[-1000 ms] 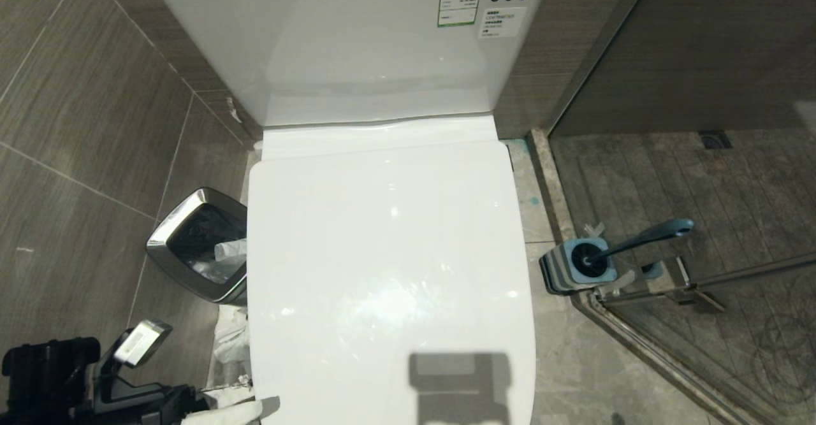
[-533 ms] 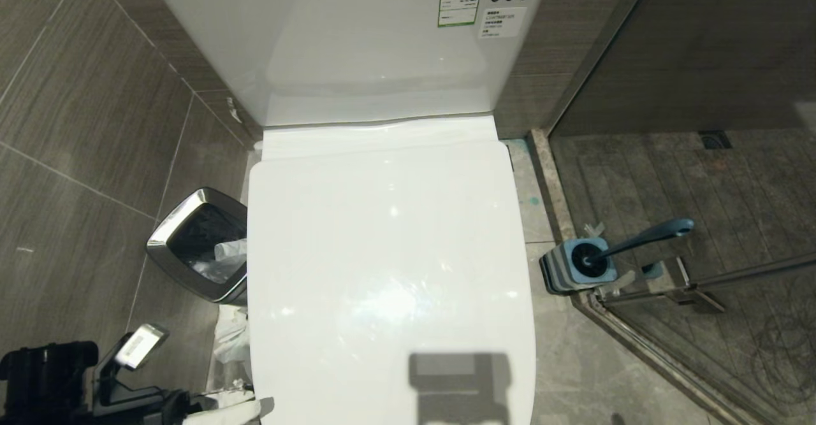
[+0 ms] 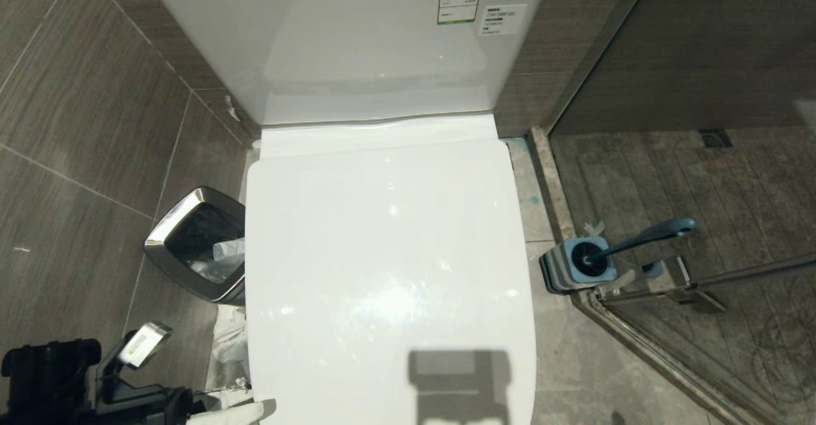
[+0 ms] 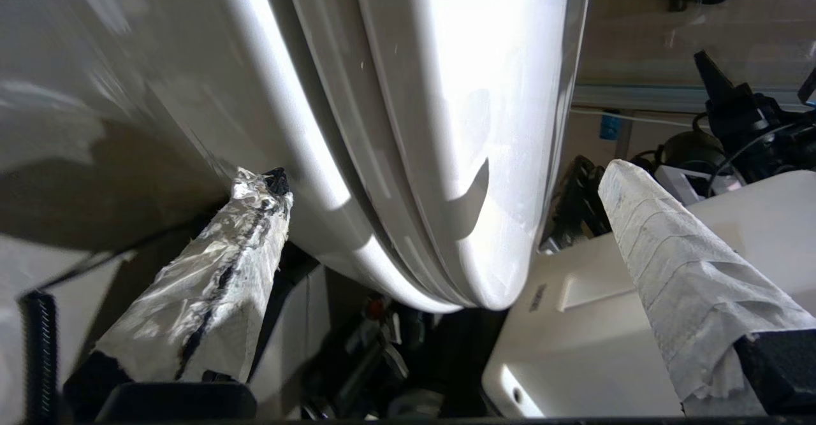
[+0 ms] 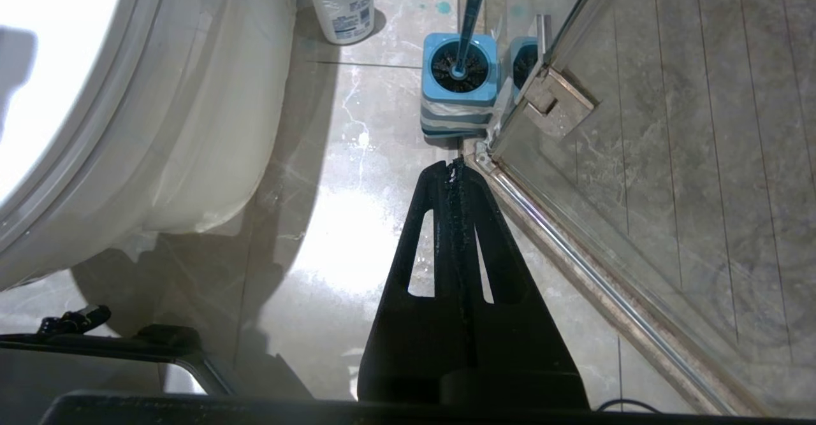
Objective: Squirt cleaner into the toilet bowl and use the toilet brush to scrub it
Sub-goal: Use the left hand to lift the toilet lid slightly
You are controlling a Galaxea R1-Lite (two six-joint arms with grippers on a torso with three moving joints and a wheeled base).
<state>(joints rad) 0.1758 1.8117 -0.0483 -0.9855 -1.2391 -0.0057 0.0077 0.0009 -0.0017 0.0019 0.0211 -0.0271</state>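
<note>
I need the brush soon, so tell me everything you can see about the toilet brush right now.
The toilet brush has a long slim blue-grey handle with a rounded tip, plastic by its look, and a round black bristle head. It stands tilted in its square blue holder on the floor beside the toilet, next to the glass shower door's hinge. Only the holder touches it; no gripper is on it.

Tiled floor with toilet, steel bin, brush holder, cleaner.
</note>
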